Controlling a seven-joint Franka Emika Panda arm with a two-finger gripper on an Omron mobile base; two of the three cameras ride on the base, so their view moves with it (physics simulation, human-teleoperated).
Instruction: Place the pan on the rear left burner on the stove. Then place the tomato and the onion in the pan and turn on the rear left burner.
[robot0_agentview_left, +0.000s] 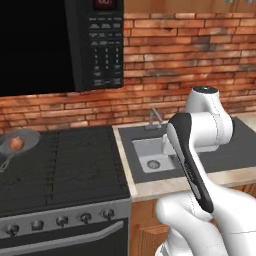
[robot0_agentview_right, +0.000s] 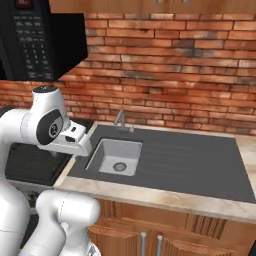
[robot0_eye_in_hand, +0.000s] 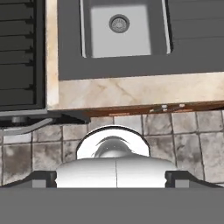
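– Grey floor tiles (robot0_eye_in_hand: 197, 140) nearest, seen from the hand view. What stands over them?

– One gripper (robot0_eye_in_hand: 116, 180). Two dark fingers (robot0_eye_in_hand: 43, 179), spread wide, nothing between them. One white arm (robot0_agentview_left: 200, 150), folded in front of the counter.

– Next row, the fronts?

– One stove (robot0_agentview_left: 75, 165): black, with grates on top and a grey front panel. Knobs (robot0_agentview_left: 61, 220): five counted in the left base view. To its right are wooden cabinet doors (robot0_agentview_right: 200, 230); I cannot give the number of those.

– The work surface?

– One counter (robot0_agentview_right: 165, 200): pale marbled stone edge with a dark grey inset. One sink (robot0_agentview_right: 107, 150) set in the inset, nearer the stove, with one drain (robot0_agentview_right: 119, 166). One faucet (robot0_agentview_right: 120, 120) at its back edge.

– The task's items?

– One pan (robot0_agentview_left: 30, 136): grey, round, at the stove's rear left corner on the grate, handle pointing toward the front left. One small ball (robot0_agentview_left: 16, 143) lies inside it. It is orange-red, too small to tell tomato from onion.

– Farthest?

– One red brick wall (robot0_agentview_right: 175, 75) behind the stove and counter. One black microwave (robot0_agentview_left: 40, 45) hangs above the stove.
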